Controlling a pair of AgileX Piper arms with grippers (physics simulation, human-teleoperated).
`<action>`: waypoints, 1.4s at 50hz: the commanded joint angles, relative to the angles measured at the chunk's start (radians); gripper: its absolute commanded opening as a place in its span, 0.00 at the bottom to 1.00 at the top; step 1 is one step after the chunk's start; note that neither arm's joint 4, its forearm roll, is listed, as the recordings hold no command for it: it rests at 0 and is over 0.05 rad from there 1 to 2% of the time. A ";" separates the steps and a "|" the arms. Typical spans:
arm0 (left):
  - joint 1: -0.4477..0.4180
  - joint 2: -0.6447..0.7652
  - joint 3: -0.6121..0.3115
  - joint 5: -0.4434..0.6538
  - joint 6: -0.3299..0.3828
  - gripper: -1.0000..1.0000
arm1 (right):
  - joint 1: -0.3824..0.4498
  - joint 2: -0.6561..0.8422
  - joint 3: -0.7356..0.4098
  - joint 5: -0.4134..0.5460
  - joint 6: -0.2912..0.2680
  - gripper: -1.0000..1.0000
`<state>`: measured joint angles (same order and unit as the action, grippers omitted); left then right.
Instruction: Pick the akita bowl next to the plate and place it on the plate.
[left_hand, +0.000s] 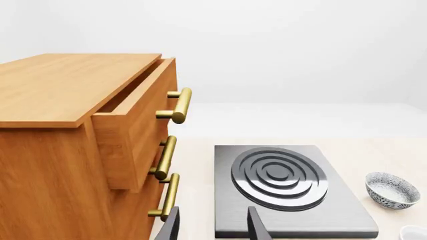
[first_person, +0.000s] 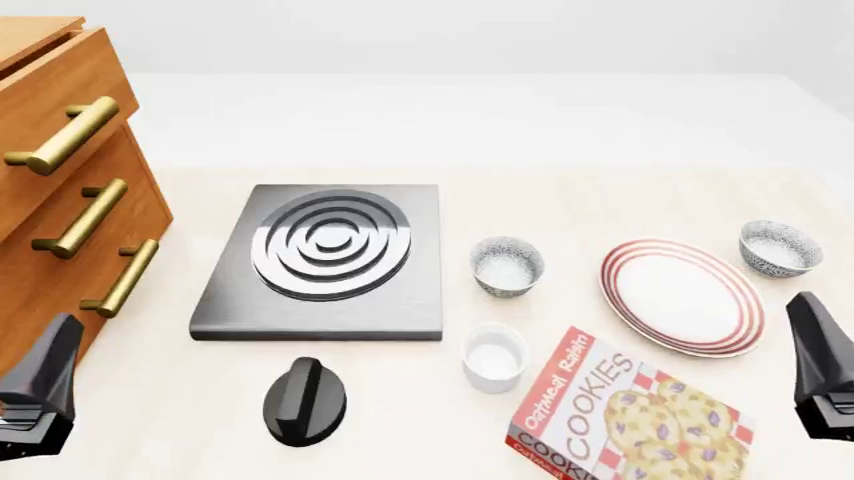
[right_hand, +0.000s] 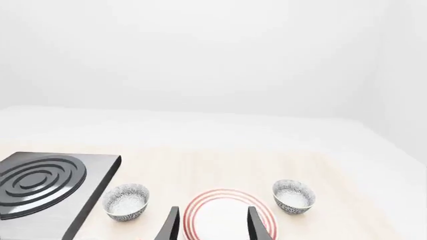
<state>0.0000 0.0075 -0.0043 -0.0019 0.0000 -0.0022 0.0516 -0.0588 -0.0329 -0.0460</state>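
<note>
Standing at the far left, cabinet (first_person: 54, 170): a wooden chest with three brass handles; in the left wrist view its top drawer (left_hand: 137, 115) is pulled partway out.
Table (first_person: 534, 130): pale surface carrying everything else.
Hotplate (first_person: 327, 260): grey square slab with raised concentric rings, just right of the cabinet.
Plate (first_person: 683, 296): white with thin red rings at the rim, lying flat right of centre, nothing on it.
Cookie box (first_person: 621, 415): red and white, lying flat near the front edge, just in front of the plate.
Speckled bowl near the plate (first_person: 781, 248): upright on the table just beside the plate's far right rim, not on it.
Second speckled bowl (first_person: 509, 265): upright between the hotplate and the plate, apart from both.
White cup (first_person: 495, 356): upright in front of that second bowl, next to the cookie box.
Black knob (first_person: 306, 400): in front of the hotplate.
Left gripper (left_hand: 212, 225): low at the front left, fingers apart, nothing between them.
Right gripper (right_hand: 210, 225): low at the front right, fingers spread and unloaded, the plate seen between them.
</note>
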 joint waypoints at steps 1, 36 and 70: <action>0.000 0.000 0.000 0.000 0.000 1.00 | -0.002 0.081 -0.034 -0.057 -0.002 1.00; 0.000 0.000 0.000 0.000 0.000 1.00 | 0.004 0.266 -0.099 -0.190 -0.013 1.00; 0.000 0.000 0.000 0.000 0.000 1.00 | -0.004 0.522 -0.202 -0.346 -0.028 1.00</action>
<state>0.0000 0.0075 -0.0043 -0.0019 0.0000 -0.0024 0.5061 -0.2353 -0.3398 -0.0696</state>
